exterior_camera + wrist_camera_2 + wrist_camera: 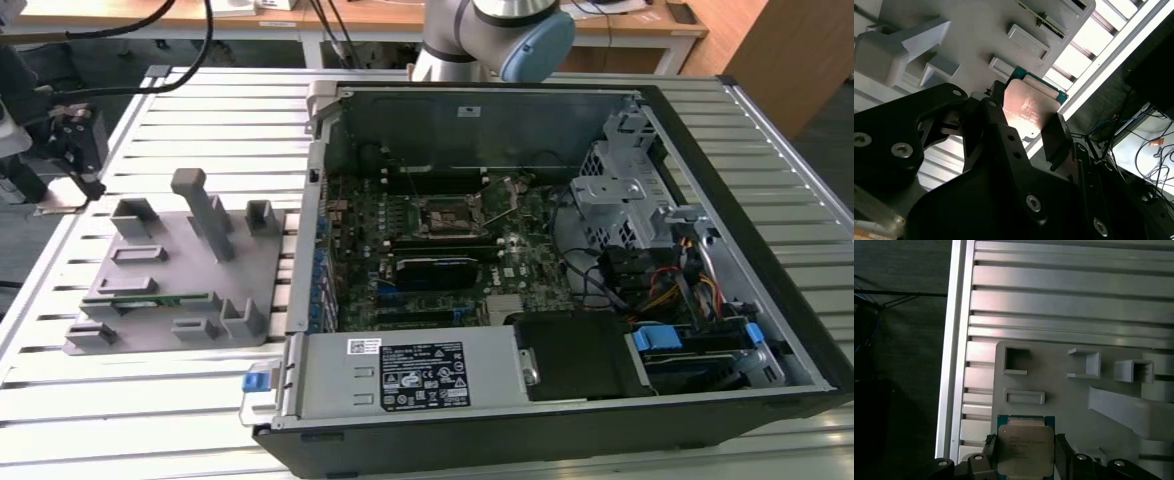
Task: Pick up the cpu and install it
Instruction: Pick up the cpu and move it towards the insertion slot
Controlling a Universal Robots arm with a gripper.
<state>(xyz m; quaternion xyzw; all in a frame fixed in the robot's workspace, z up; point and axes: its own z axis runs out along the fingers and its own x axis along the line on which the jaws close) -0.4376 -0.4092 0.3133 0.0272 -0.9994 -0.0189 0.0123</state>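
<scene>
The cpu [1024,446] is a flat square chip with a silvery metal top and a green rim. It sits between my gripper's [1024,456] two black fingers, which press on its opposite edges. In the second wrist view the cpu [1030,107] hangs over the edge of the grey fixture plate [979,30], with the gripper [1026,120] shut on it. In the exterior view the gripper [75,185] is at the far left, beside the fixture plate [174,265] and well away from the motherboard socket [447,215] inside the open computer case [561,250].
A green memory stick [147,297] lies in a slot of the fixture plate, which carries several upright grey blocks. The slatted aluminium table [134,400] ends just left of the gripper. The case walls, drive cage [627,190] and cables [667,290] surround the motherboard.
</scene>
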